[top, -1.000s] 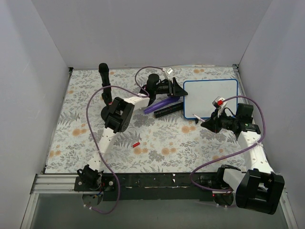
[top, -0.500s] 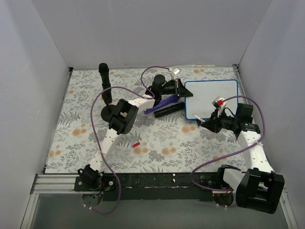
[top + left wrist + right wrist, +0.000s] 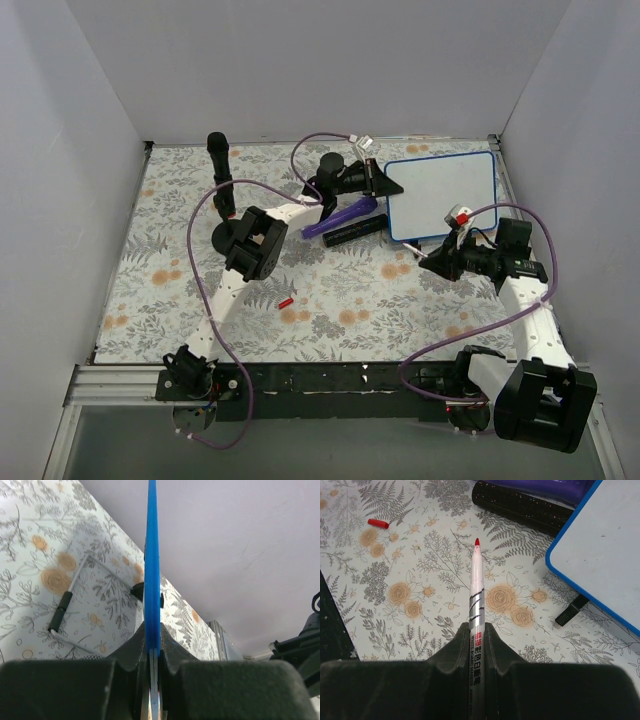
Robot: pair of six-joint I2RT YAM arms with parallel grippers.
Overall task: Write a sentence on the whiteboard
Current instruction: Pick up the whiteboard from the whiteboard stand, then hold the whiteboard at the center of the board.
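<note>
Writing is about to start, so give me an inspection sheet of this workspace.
Surface: floral mat, lying flat over the table.
Job's things: whiteboard blank, no writing seen; red marker uncapped, tip over the mat and off the board.
Clutter: red cap loose on the mat; purple bat-like object and black stick by the board's left edge; black stand at the back left.
Grippers: left gripper shut on the whiteboard's edge; right gripper shut on the red marker.
Cables: a purple cable loops off each arm; no snag seen.
Surroundings: plain white walls on three sides.
</note>
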